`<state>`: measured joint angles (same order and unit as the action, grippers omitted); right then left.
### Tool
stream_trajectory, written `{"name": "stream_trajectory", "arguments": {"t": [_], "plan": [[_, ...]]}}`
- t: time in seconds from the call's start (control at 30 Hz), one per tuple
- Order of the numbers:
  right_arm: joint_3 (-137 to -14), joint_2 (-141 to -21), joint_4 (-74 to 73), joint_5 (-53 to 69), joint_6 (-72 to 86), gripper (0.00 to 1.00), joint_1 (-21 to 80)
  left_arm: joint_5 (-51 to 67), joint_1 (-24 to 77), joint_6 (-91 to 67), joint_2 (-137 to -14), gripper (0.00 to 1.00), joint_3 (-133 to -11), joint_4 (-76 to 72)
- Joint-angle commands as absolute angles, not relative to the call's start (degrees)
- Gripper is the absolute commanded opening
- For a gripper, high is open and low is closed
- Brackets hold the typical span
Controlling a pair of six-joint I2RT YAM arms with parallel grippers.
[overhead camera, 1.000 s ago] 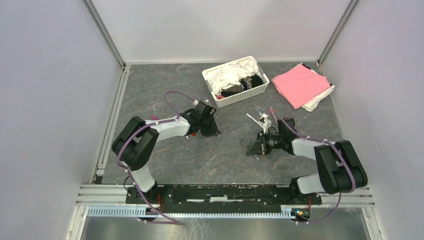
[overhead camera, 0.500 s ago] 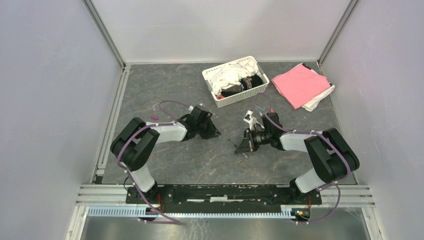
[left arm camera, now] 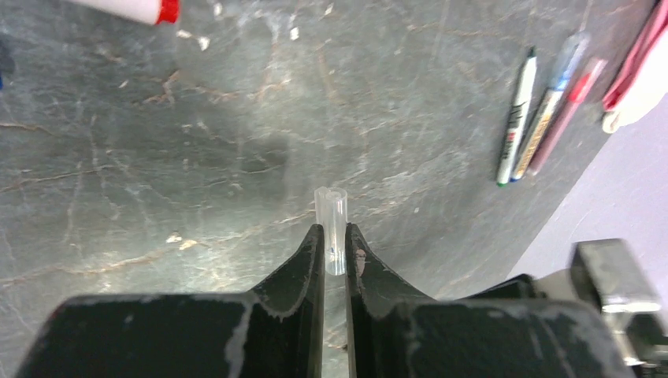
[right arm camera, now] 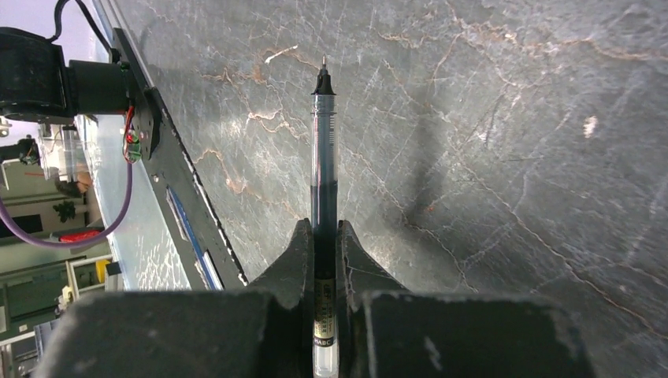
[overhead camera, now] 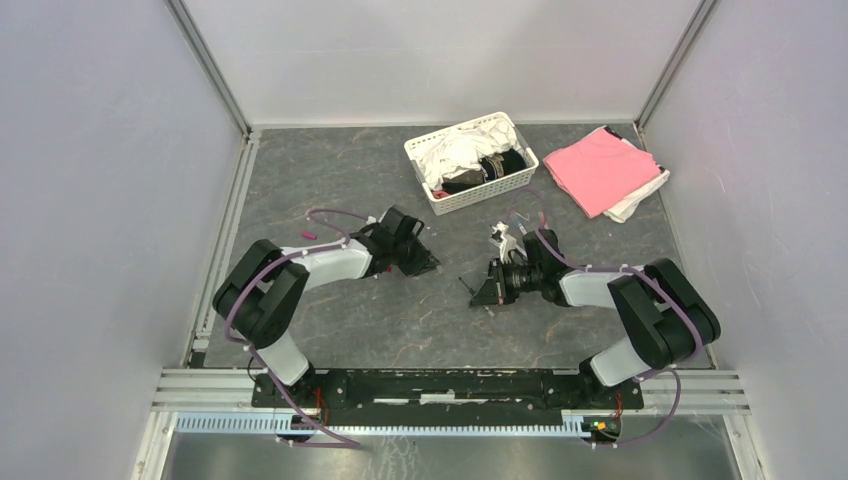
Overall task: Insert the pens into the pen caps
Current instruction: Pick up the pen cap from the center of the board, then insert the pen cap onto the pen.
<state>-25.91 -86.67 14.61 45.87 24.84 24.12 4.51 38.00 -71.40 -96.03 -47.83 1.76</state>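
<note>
My left gripper [left arm camera: 334, 233] is shut on a short clear pen cap [left arm camera: 331, 213] whose open end points away from the fingers, just above the table. My right gripper [right arm camera: 321, 230] is shut on a dark pen [right arm camera: 323, 150], bare tip forward. In the top view the left gripper [overhead camera: 422, 263] and right gripper [overhead camera: 484, 292] face each other, apart, with the pen [overhead camera: 466, 283] pointing left. Three more pens [left arm camera: 516, 118] lie side by side at the upper right of the left wrist view. A white marker with a red end [left arm camera: 138, 9] lies at the top left.
A white basket [overhead camera: 478, 196] of clothes stands at the back centre. A pink folded cloth [overhead camera: 598, 168] lies to its right. A small magenta cap [overhead camera: 310, 235] rests left of the left arm. Loose pens [overhead camera: 508, 237] lie behind the right gripper.
My right gripper has moved left with the pen, toward the left gripper. The left arm shifted only slightly, still holding the cap.
</note>
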Motion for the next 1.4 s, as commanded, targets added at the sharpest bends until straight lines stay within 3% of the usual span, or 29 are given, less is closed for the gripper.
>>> {"name": "stream_trajectory", "arguments": {"t": [0.0, 1.37], "plan": [[-28.0, -88.6, 16.3, 44.2, 27.1, 0.00, 26.1, 0.6, 38.6, -76.1, -96.7, 0.02, -54.4, 12.1], [-33.2, -97.9, 22.1, 45.5, 32.5, 0.00, 30.3, 0.5, 39.8, -78.3, -99.1, 0.02, -55.0, 14.2]]}}
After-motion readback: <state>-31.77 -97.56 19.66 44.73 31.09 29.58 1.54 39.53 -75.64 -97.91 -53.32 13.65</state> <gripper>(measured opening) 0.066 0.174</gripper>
